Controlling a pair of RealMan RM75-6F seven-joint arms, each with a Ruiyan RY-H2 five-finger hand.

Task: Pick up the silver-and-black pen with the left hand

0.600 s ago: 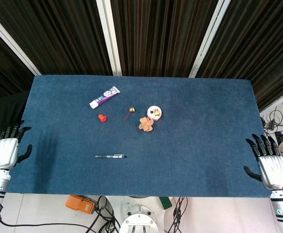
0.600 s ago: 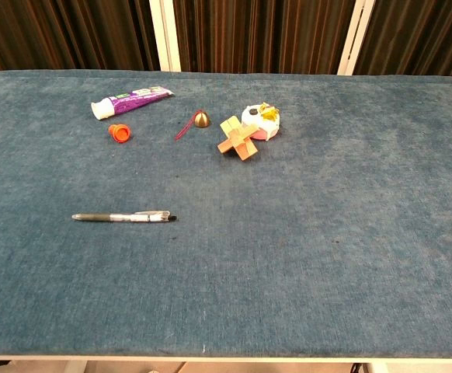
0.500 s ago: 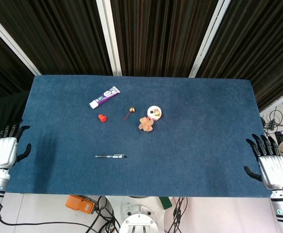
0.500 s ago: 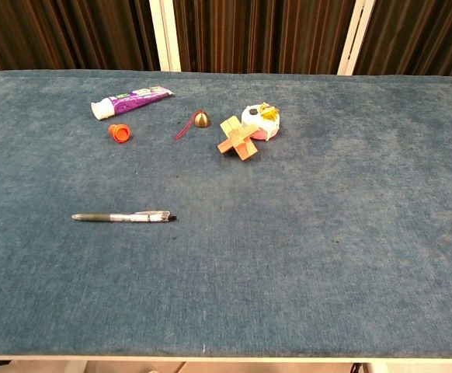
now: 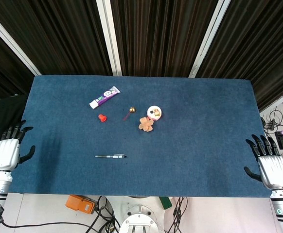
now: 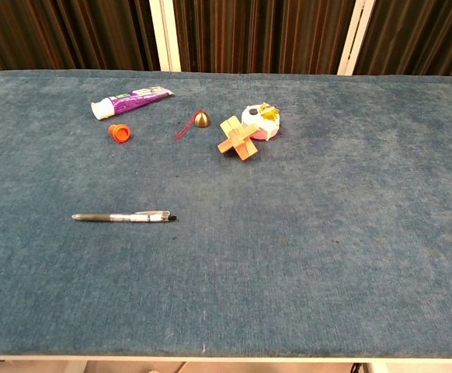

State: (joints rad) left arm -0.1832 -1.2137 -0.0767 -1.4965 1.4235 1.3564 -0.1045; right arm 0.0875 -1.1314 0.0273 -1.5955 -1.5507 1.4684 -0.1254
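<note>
The silver-and-black pen (image 5: pixel 110 156) (image 6: pixel 123 217) lies flat and crosswise on the blue table cloth, left of centre and toward the front. My left hand (image 5: pixel 7 151) hovers at the table's left edge with its fingers spread and nothing in it, well to the left of the pen. At the right edge my right hand (image 5: pixel 269 166) is also open and holds nothing. Neither hand appears in the chest view.
Further back lie a purple-and-white tube (image 5: pixel 104 97) (image 6: pixel 131 101), a small orange cap (image 5: pixel 101 118) (image 6: pixel 118 132), a brass bell on a red cord (image 5: pixel 131 110) (image 6: pixel 200 119), a wooden cross puzzle (image 5: pixel 146 124) (image 6: pixel 238 137) and a white round toy (image 5: pixel 154 112) (image 6: pixel 261 120).
My left hand has shifted slightly at the table's left edge, still open. The pen and the right hand have not moved.
</note>
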